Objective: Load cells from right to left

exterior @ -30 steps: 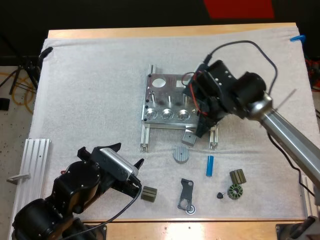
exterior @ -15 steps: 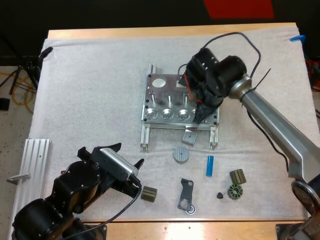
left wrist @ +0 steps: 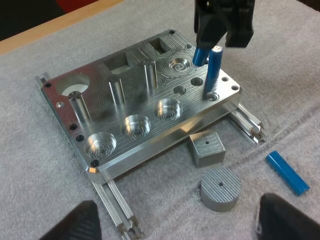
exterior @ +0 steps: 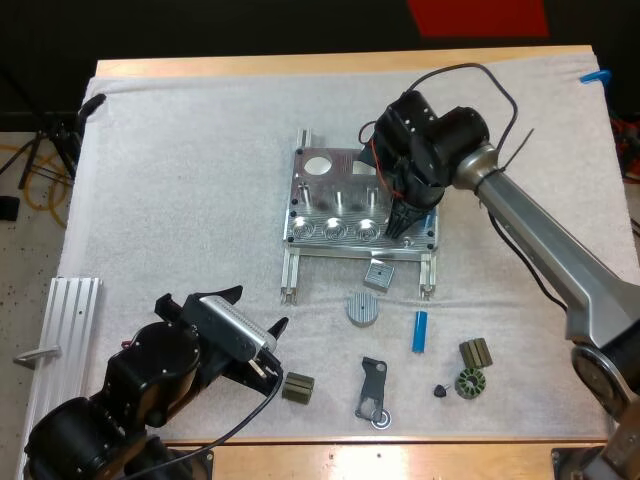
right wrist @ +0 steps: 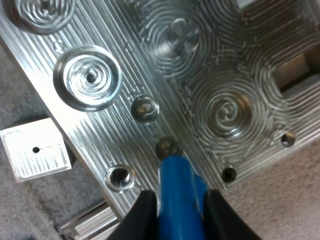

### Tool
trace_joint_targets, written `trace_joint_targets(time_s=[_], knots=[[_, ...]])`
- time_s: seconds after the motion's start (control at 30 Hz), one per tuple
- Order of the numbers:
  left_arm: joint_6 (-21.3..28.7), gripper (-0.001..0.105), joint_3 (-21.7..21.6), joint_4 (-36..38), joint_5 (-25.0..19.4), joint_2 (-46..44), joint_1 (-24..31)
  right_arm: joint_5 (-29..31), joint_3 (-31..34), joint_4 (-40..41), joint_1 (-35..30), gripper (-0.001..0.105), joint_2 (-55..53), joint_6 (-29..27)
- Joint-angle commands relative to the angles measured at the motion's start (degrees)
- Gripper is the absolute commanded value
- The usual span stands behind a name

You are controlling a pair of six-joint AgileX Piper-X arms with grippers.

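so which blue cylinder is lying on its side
The blue cylinder on the mat, beside the round grey disc. Of the other two, one is upright in the fixture and one is pinched in the right gripper.

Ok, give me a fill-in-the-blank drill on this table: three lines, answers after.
1. The right hand is shut on a ___ cylinder held over the small holes of the fixture.
2. A second blue cylinder lies on the white ___, near the round grey disc.
3. The left hand is ___, holding nothing.
Missing words: blue; mat; open.
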Motion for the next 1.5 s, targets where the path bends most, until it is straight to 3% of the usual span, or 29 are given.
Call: trace_joint_targets(time_s=[0.0, 0.73, 0.97, 1.47], knots=[[0.0, 0.064, -0.5, -1.0, 0.0, -0.3, -0.2, -0.7, -0.5, 0.0, -0.1, 0.013, 0.6, -0.7], [0.0, 0.064, -0.5, -1.0, 0.0, -0.3, -0.2, -1.5, -0.5, -1.3, -0.1, 0.013, 5.1, -0.7], [0.0, 0.064, -0.5, -1.0, 0.0, -0.3, -0.2, 2.5, -0.5, -1.1, -0.1, 0.013, 5.6, -0.7], [0.0, 0.064, -0.5, -1.0, 0.0, -0.3, -0.2, 3.1, -0.5, -1.1, -0.1, 0.013, 5.6, -0.9]])
